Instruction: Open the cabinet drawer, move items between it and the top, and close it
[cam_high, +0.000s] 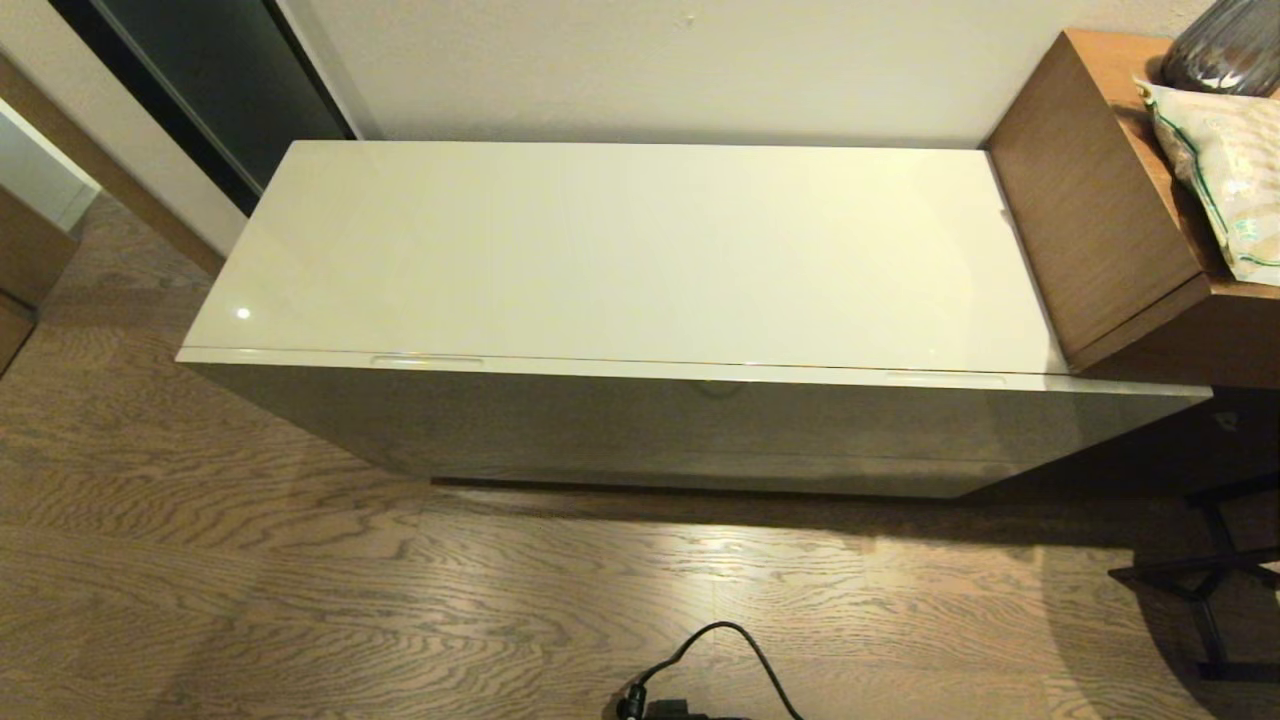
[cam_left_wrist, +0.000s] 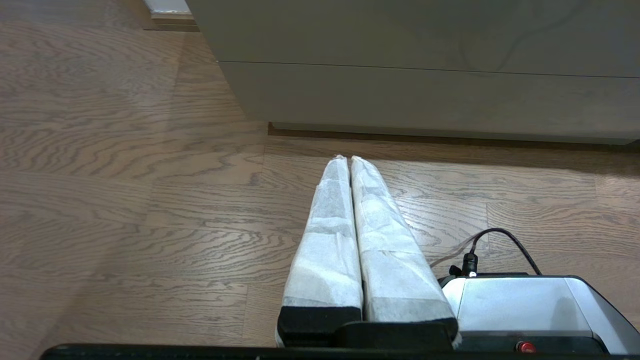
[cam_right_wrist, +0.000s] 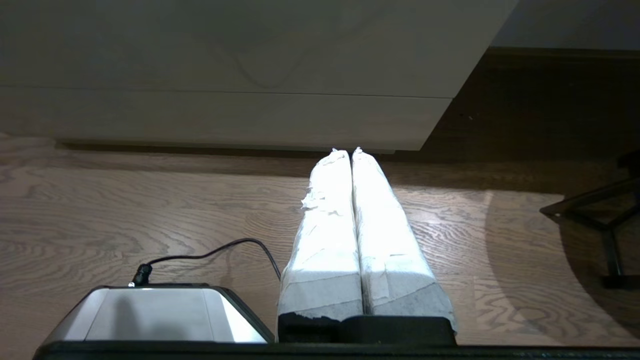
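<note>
Cabinet drawer (cam_high: 690, 420) is fully shut, front flush under the top (cam_high: 620, 250); no slippers visible anywhere, so presumably inside. You are at the first step: opening. Left end effector (cam_left_wrist: 350, 159) and right end effector (cam_right_wrist: 350, 150) both hang low over the floor (cam_high: 300, 580) before the cabinet front, fingers pressed together, holding nothing. Next, raise one to a handle slot (cam_high: 427, 361) and hook it. Drawer contents hidden; both arms out of the head view.
</note>
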